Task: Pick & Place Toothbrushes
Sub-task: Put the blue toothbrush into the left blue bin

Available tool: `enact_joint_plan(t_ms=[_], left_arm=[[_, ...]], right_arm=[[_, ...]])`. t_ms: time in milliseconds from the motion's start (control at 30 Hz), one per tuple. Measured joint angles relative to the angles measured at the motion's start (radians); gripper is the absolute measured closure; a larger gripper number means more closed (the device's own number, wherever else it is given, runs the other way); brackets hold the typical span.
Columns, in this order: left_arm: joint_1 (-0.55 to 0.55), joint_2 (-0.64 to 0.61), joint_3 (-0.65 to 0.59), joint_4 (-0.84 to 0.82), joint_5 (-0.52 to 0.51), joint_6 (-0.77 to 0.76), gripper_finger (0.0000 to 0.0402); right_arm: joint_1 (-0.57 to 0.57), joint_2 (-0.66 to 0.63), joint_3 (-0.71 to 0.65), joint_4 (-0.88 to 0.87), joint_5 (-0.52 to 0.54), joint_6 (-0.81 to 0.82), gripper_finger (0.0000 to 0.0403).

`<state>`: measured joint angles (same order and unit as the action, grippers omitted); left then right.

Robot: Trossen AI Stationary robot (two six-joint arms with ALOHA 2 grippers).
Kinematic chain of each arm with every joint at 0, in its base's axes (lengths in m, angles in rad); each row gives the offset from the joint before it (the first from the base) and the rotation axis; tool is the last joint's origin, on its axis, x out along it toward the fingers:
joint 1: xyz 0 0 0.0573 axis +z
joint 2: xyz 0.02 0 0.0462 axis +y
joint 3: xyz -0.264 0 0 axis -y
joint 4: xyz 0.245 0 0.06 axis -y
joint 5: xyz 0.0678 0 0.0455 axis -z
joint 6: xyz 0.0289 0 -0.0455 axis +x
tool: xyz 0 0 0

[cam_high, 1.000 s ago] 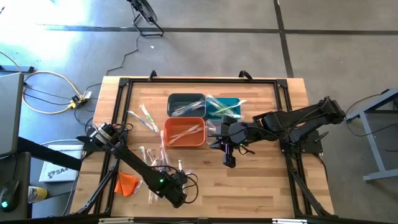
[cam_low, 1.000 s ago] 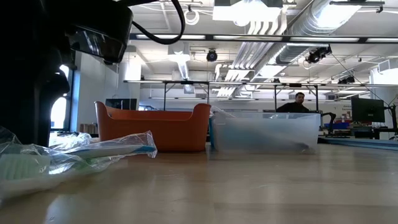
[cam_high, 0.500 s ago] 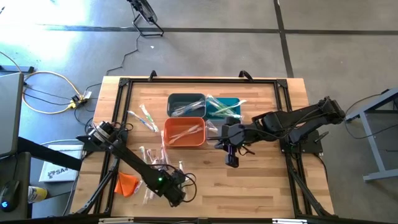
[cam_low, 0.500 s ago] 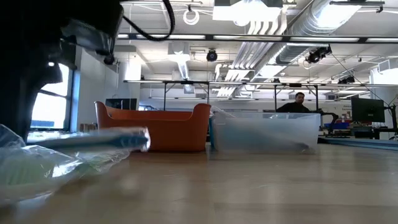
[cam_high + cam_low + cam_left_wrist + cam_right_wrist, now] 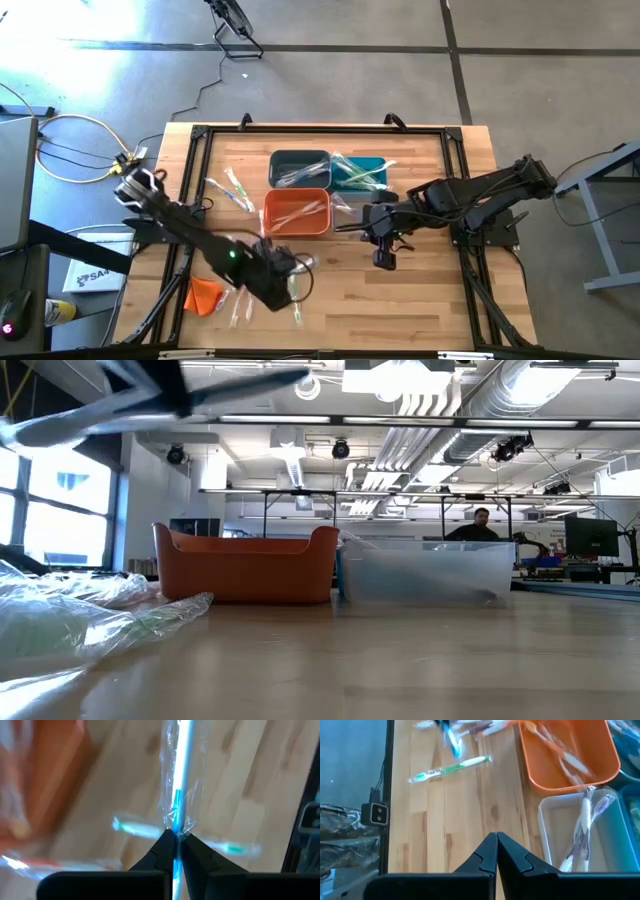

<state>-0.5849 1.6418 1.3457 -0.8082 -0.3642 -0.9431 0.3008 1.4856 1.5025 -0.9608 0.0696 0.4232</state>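
Observation:
My left gripper (image 5: 288,287) hangs above the table's near-left part, shut on a blue-and-white toothbrush (image 5: 179,780) in a clear wrapper. In the low view this toothbrush (image 5: 70,422) shows high up, blurred. More wrapped toothbrushes lie flat on the wood: a teal one (image 5: 131,826), a green one (image 5: 451,768) and a heap (image 5: 80,622). Others lie in the orange bin (image 5: 296,212), the clear bin (image 5: 580,827), the dark grey bin (image 5: 298,166) and the teal bin (image 5: 362,172). My right gripper (image 5: 385,258) is shut and holds nothing, hanging right of the clear bin. My left gripper pinches the toothbrush through its wrapper, between the two fingertips, at a blue stretch of the handle (image 5: 176,822) about mid-length. The fingers slant down from the table's left. The toothbrush is lifted clear of the table and sticks out beyond the fingertips, close to level.
A small orange lump (image 5: 203,293) lies at the near left. The four bins stand together at the table's middle, toward the far side. Bare wood (image 5: 420,300) lies at the near right. A dark frame runs along the table's edges (image 5: 300,130).
My left gripper has risen and gone toward the far edge with the blue toothbrush. The toothbrush lay on the table a second ago and now hangs clear of it. My right gripper has shifted a little toward the right edge and tipped further down.

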Motion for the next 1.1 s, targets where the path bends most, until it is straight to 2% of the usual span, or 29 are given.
enact_joint_plan(t_ms=[200, 433, 567, 667, 867, 1100], left_arm=[[0.080, -0.121, 0.000, -0.003, -0.091, 0.153, 0.0386], [0.240, -0.182, 0.001, -0.004, -0.091, 0.339, 0.0387], [0.361, -0.183, 0.001, -0.007, -0.037, 0.449, 0.0387], [0.454, -0.184, 0.001, -0.006, 0.016, 0.521, 0.0387], [0.622, -0.184, 0.002, -0.003, 0.023, 0.624, 0.0387], [0.808, -0.185, 0.002, 0.049, 0.092, 0.753, 0.0387]], right_arm=[[0.000, 0.000, 0.000, -0.002, 0.005, 0.025, 0.0401], [0.000, 0.000, 0.000, -0.001, 0.013, 0.026, 0.0401], [0.000, 0.000, 0.000, -0.001, 0.016, 0.026, 0.0401], [0.000, 0.000, 0.000, -0.001, 0.062, 0.026, 0.0401], [-0.009, 0.000, 0.000, -0.001, 0.135, 0.031, 0.0401], [-0.022, 0.000, 0.000, -0.001, 0.197, 0.060, 0.0401]])
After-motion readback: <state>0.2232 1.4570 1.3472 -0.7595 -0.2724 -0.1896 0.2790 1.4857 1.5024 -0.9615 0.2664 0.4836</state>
